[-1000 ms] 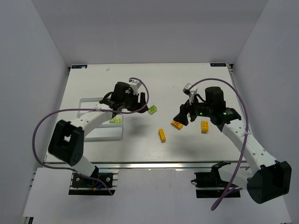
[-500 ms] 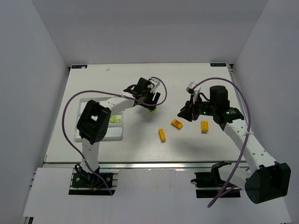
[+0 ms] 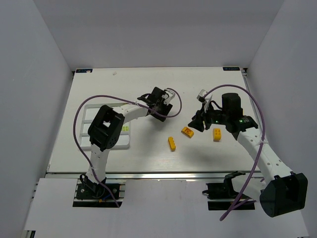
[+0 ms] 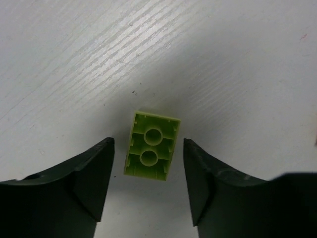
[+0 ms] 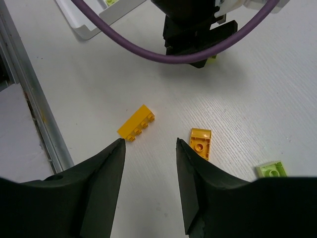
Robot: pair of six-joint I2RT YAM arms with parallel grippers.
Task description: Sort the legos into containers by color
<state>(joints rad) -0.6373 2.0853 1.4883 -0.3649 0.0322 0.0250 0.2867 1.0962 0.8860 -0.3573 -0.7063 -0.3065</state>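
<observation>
Lime brick (image 4: 152, 150) is seen lying on the surface (image 4: 223, 59) directly between the left fingers (image 4: 94, 181), hollow underside up. These fingers are spread wide and nothing is held; a bare gap is left on each side of the brick. Its long axis runs almost straight away from the wrist, tilted slightly, so its two long faces are turned toward the pads. A close across the narrow width is judged to be all that the grasp needs, with little or no wrist turn.

The tray (image 3: 85, 124) is seen well apart to the left in the top view. The right fingers (image 5: 99, 183) are also spread wide and empty, above two orange bricks (image 5: 136, 123).
</observation>
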